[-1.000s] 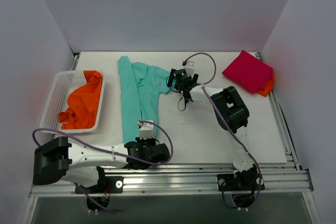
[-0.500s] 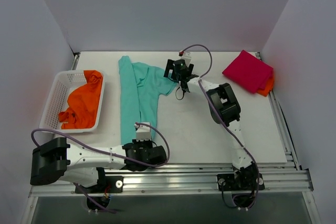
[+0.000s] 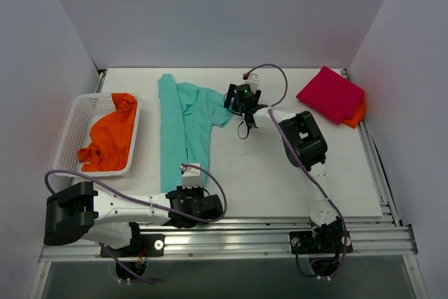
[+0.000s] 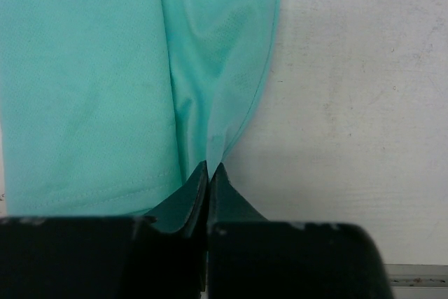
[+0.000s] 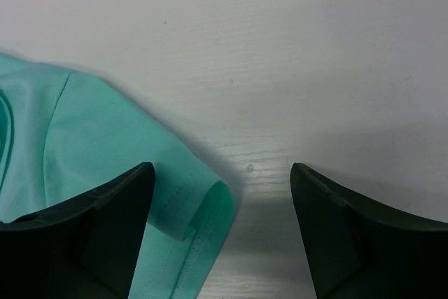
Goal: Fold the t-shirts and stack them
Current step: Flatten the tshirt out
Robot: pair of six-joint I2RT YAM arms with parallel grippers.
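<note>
A teal t-shirt lies partly folded lengthwise on the table. My left gripper is shut on its near hem corner; the left wrist view shows the cloth pinched between the closed fingertips. My right gripper is open beside the shirt's right sleeve; in the right wrist view the sleeve's rolled cuff lies between the spread fingers. A folded magenta t-shirt lies on an orange one at the far right. An orange t-shirt lies crumpled in the basket.
A white mesh basket stands at the left edge of the table. White walls close in the left, back and right. A metal rail runs along the near edge by the arm bases.
My right gripper moved farther back at the shirt's sleeve, then shifted slightly right and nearer. My left gripper has stayed shut on the hem, barely moving.
</note>
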